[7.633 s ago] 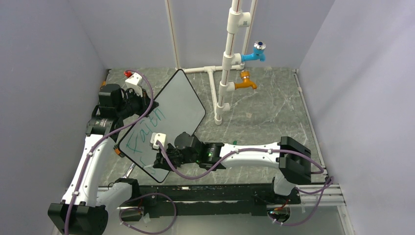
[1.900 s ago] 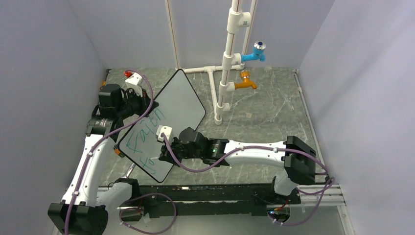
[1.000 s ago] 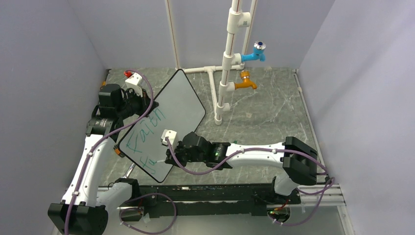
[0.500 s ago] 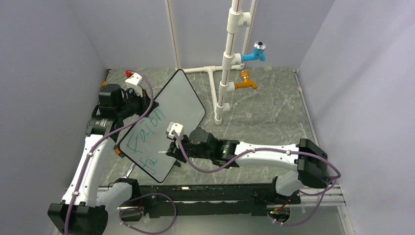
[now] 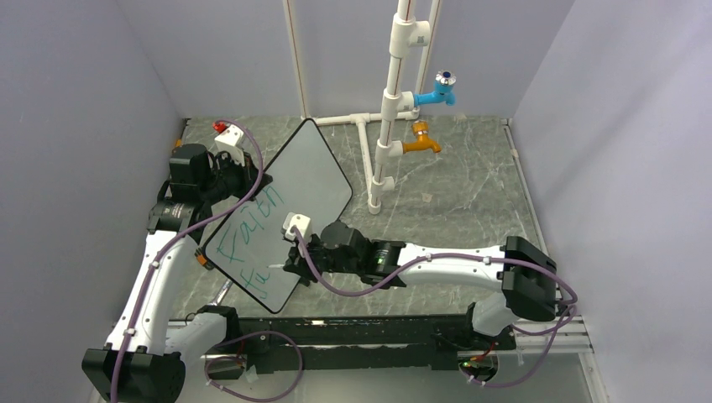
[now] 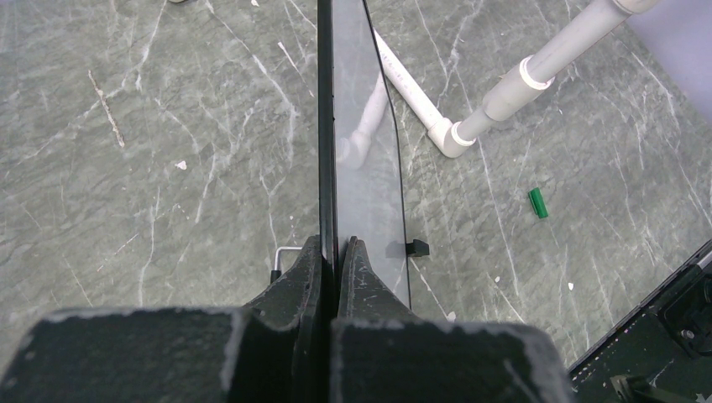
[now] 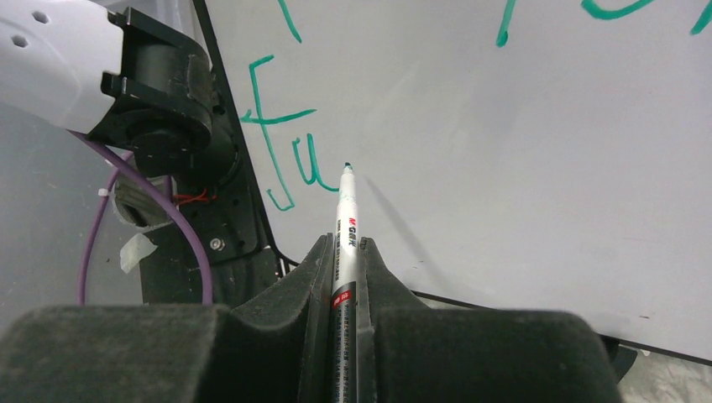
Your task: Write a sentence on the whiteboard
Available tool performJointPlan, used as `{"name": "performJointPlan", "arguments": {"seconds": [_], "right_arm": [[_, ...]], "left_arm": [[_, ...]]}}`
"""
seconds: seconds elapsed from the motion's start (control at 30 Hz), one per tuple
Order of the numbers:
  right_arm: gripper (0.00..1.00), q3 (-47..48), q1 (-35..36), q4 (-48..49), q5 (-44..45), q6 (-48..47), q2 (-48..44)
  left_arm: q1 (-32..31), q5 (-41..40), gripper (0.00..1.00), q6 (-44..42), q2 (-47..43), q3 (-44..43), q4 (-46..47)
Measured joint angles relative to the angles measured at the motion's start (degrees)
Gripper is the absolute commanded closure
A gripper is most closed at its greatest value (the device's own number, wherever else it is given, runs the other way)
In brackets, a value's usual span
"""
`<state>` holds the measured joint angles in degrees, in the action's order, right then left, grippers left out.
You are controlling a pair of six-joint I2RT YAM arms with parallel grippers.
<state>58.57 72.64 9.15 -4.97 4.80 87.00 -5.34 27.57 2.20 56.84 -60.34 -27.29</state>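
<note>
– Where is the whiteboard (image 5: 312,164) sitting?

– It is standing on edge at the left of the table (image 5: 470,176), leaning back, with its white face showing to the top camera. Whether its near corner is touching the table, I cannot tell.

– What is holding it?

– The left gripper (image 6: 337,252) is pinching its black rim, one finger pressing on each face; the wrist view is looking straight along the edge.

– And the right gripper (image 7: 346,252)?

– It is clamping a marker (image 7: 347,225) between its fingers, and the tip is pointing at the board just right of the "u". Whether the tip is touching the surface, I cannot tell.

– How is the sentence (image 5: 252,225) reading?

– "Faith" is running along the upper line in green, and "Fu" is sitting below it near the board's lower end.

– Anything else lying around?

– A small green cap (image 6: 537,202) is lying on the table beside the white pipe (image 6: 537,71).
</note>
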Motion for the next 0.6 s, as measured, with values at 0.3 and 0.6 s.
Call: {"name": "performJointPlan", "arguments": {"seconds": [0.3, 0.6], "right_arm": [[1.0, 0.0, 0.0, 1.0, -0.3, 0.2, 1.8], [1.0, 0.1, 0.0, 2.0, -0.6, 0.2, 3.0]], "left_arm": [[0.0, 0.0, 1.0, 0.0, 0.0, 0.0, 0.0], [0.0, 0.0, 1.0, 0.0, 0.0, 0.0, 0.0]]}}
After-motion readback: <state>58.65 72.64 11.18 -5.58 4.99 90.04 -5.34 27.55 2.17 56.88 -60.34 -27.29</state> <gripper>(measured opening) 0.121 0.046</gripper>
